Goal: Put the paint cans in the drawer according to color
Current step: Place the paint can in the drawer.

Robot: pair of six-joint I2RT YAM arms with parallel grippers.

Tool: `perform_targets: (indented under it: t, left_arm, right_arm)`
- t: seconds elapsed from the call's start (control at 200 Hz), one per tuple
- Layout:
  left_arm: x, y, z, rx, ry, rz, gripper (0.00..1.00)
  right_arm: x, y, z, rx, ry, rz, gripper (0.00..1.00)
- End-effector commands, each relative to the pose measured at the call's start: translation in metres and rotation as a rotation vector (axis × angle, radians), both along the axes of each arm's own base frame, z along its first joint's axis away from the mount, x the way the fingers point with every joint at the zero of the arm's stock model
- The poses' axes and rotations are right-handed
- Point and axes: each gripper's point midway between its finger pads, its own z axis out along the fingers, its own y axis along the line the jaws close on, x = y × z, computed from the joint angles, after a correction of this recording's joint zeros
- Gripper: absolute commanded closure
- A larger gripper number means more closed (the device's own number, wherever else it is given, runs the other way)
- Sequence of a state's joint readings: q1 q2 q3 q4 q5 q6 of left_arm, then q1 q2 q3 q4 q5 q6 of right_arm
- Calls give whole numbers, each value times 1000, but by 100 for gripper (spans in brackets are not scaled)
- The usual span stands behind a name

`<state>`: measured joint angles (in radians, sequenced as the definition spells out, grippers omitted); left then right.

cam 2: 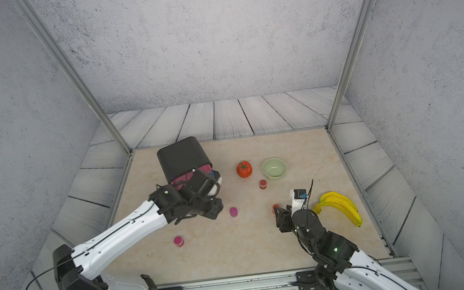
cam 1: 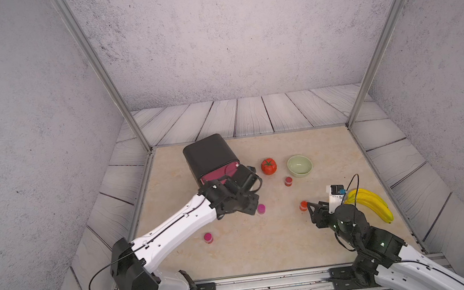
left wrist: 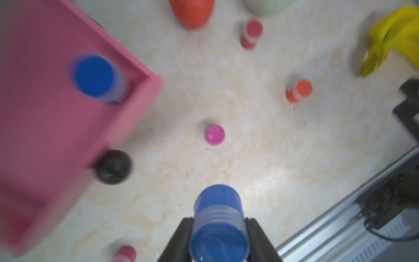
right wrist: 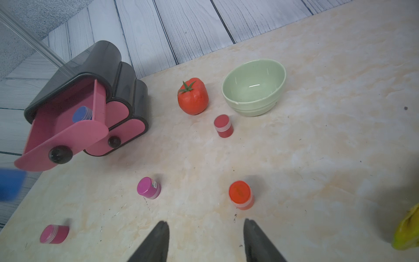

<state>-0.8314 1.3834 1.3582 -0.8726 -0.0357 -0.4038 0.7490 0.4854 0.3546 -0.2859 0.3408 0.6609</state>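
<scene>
Left gripper (left wrist: 218, 221) is clamped on a small blue-lidded paint can (left wrist: 217, 211), up off the table near the front of the pulled-out pink-lined top drawer (left wrist: 140, 77) of the little black rounded chest (right wrist: 127, 79), where the other blue can (right wrist: 82, 114) already sits. So I reckon it's mid-carry: next it has to clear the drawer's front wall and round black knob (left wrist: 113, 166), with plenty of bare room inside. Right gripper (right wrist: 205, 240) is spread open and empty, near the orange-lidded can (right wrist: 240, 195).

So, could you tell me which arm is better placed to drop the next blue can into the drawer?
Left. The left fingers clamp a blue can beside the open top drawer, where the other blue can sits. The right fingers are open and empty, near the orange can.
</scene>
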Motion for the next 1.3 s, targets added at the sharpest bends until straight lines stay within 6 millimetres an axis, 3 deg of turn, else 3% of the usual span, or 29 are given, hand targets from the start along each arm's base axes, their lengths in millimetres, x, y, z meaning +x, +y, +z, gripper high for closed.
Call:
perform_targets:
  t: [0.0, 0.105, 0.32, 0.47, 0.605, 0.706, 0.881, 0.926, 0.991, 1.071, 1.136, 1.191, 1.291]
  left_arm:
    - [23, 46, 4, 110, 1, 87, 68]
    - [49, 69, -2, 179, 4, 146, 68]
    - [86, 88, -36, 230, 55, 194, 63]
    - [102, 85, -45, 187, 98, 215, 52]
    - [102, 81, -42, 182, 129, 211, 45]
    - [99, 83, -21, 152, 89, 220, 45]
    - [76, 92, 50, -45, -121, 258, 45]
    - [66, 95, 59, -115, -177, 271, 44]
    - [53, 102, 73, -239, -280, 312, 32]
    - [32, 118, 67, -360, -335, 395, 15]
    - [16, 127, 58, -411, -343, 425, 7]
    - [4, 135, 46, -423, -324, 452, 0]
    - [-6, 146, 30, -422, -333, 488, 1]
  right_arm:
    - [6, 6, 18, 23, -40, 14, 43]
    - [8, 8, 20, 23, -48, 16, 43]
    - [7, 10, 22, -17, -18, 49, 43]
    - [8, 16, 18, -8, -11, 76, 43]
    - [10, 30, 20, 20, 2, 123, 43]
    - [10, 55, 26, 138, -3, 211, 40]
    - [15, 110, 49, 413, -15, 382, 37]
    - [18, 125, 50, 463, 18, 417, 37]
    - [19, 152, 51, 506, 75, 521, 37]
    - [17, 191, 49, 541, 171, 700, 37]
    - [21, 217, 41, 562, 244, 784, 38]
    - [31, 228, 30, 587, 287, 774, 39]
    - [45, 235, 3, 555, 364, 716, 39]
